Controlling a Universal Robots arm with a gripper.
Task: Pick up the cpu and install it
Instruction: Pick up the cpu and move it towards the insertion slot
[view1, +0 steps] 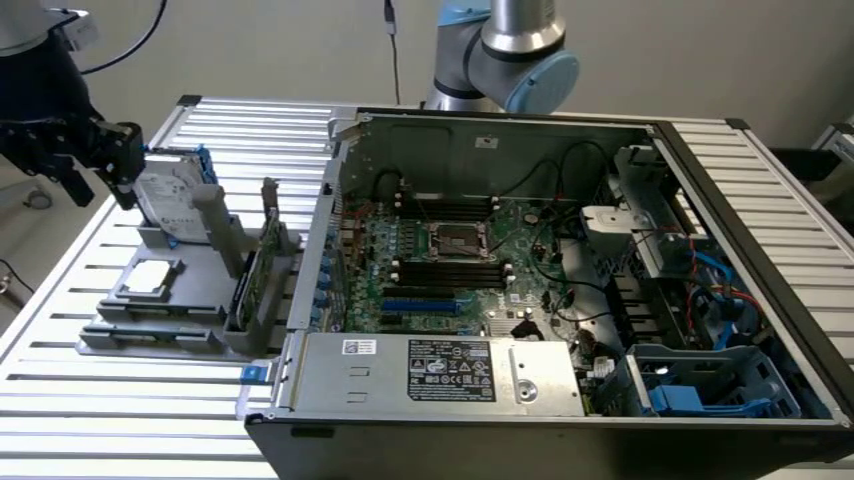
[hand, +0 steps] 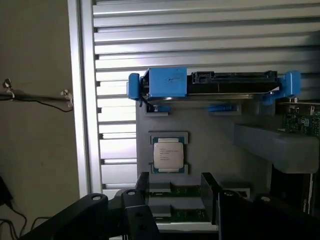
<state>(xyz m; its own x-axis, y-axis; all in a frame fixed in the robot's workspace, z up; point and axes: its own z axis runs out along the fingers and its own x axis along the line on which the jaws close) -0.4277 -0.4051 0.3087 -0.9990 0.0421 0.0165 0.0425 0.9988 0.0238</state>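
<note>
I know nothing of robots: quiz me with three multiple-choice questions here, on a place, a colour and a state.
1. Where does the cpu lie? A) on the grey holder B) in the motherboard socket C) on the floor
2. What colour is the hard drive's frame? A) red B) blue C) yellow
3. How is the gripper? A) shut on the cpu B) shut on a cable C) open, empty
Answers: 1 A, it lies flat on the holder; 2 B, blue at both ends; 3 C, jaws apart, nothing between.
</note>
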